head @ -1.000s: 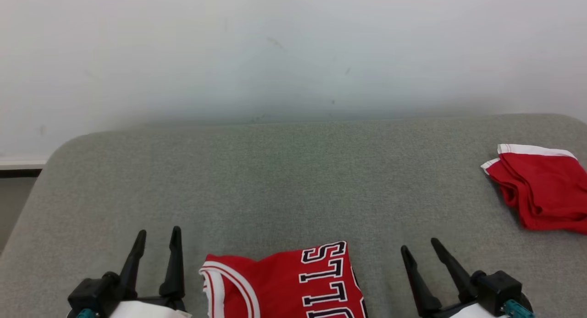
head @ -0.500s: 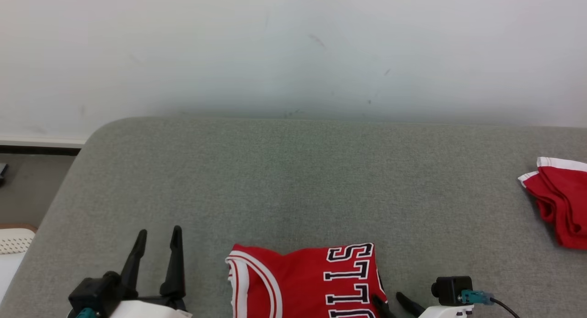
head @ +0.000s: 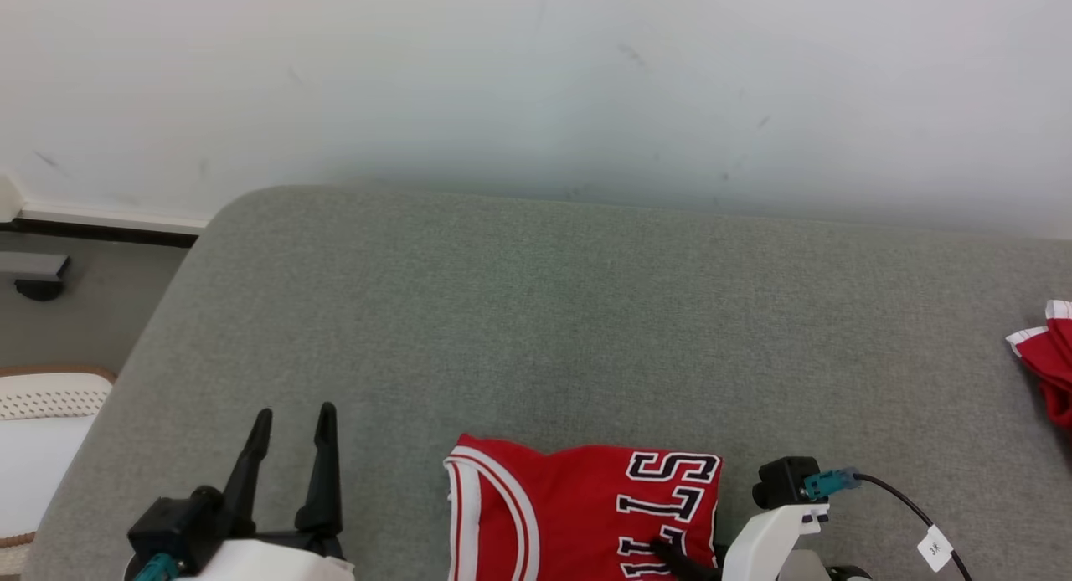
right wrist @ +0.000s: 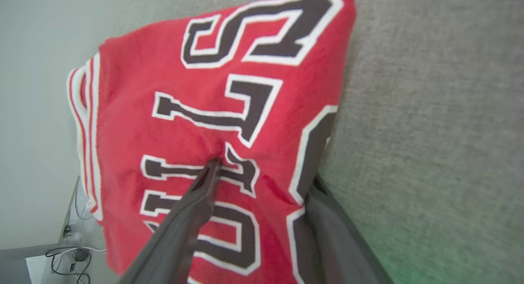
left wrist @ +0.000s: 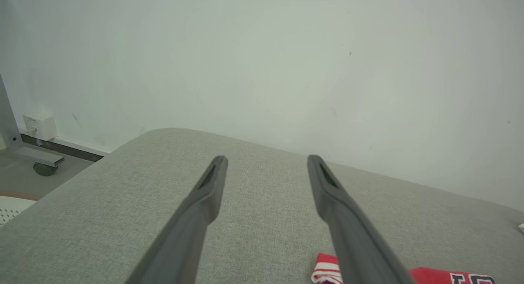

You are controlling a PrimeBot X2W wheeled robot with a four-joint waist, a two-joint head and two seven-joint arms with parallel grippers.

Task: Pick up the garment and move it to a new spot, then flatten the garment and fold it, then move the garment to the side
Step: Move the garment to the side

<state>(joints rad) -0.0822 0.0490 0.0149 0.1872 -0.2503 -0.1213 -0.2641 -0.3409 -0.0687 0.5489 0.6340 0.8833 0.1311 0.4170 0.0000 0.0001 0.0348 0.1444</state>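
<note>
Head view: my left gripper (head: 295, 412) sits at the lower left above the cushion (head: 536, 313), fingers pointing up the picture and spread apart, holding nothing. The jersey (head: 578, 514) lies folded on the cushion's near edge, just to the right of that gripper. My right forearm comes in from the bottom edge beside the jersey, its wrist turned inward, so my right gripper (head: 682, 560) reaches sideways over the jersey's lettered edge. Another red cloth (head: 1047, 372) lies far to the right.

Left wrist view: my left gripper (left wrist: 267, 159) is level over the cushion (left wrist: 123, 194), jaws wide and empty. A corner of the jersey (left wrist: 430, 276) shows at the bottom right.

Right wrist view: my right gripper (right wrist: 266, 173) is unclenched and straddles the edge of the jersey (right wrist: 163, 91). One finger's tip presses on the letters. The other lies at the hem against the cushion (right wrist: 430, 132).
</note>
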